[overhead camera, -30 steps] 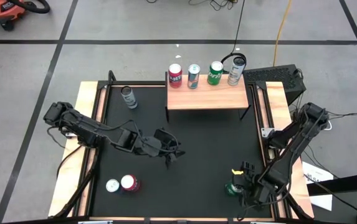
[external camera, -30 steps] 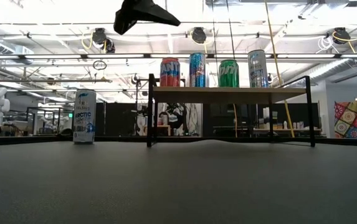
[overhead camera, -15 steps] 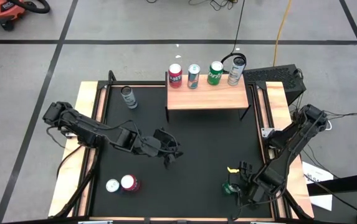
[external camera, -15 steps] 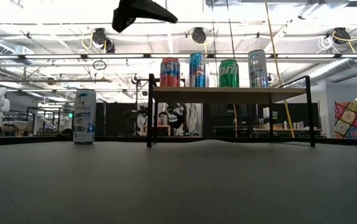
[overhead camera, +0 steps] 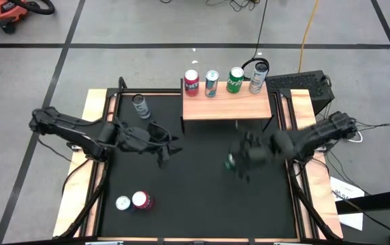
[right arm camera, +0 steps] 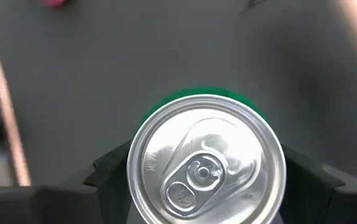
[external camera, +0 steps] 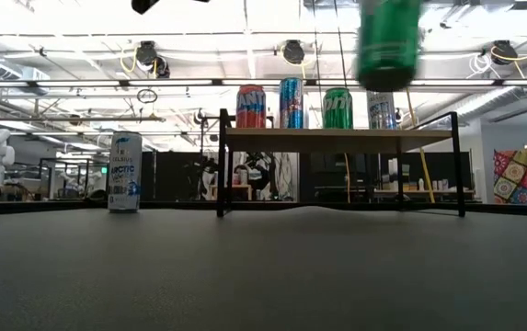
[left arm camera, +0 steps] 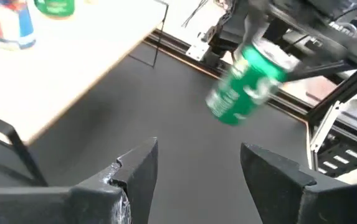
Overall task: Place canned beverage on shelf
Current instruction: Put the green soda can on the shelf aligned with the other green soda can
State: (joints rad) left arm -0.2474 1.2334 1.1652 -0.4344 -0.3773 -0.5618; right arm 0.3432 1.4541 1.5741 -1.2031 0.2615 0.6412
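Observation:
My right gripper is shut on a green can, held in the air over the middle right of the black table, in front of the shelf. The low view shows the can high above the shelf top. Several cans stand along the shelf's far edge, among them a red one and a green one. My left gripper hovers open left of centre with nothing between its fingers. Its wrist view looks toward the held can. My right gripper pinches the green can's side wall just under the top rim between its two fingers, one on each side. The fingers come from above, slanting down. The can hangs below them, lifted clear of the table and slightly tilted.
A silver can stands on the table left of the shelf. Two more cans stand at the near left. Wooden rails run along the table's left and right sides. Bare black mat lies in front of the shelf.
My right gripper has lifted the green can off the table's near right corner and carried it up and toward the far edge and the middle, closer to the shelf. My left gripper has risen and drawn back toward the table's left edge, still open.

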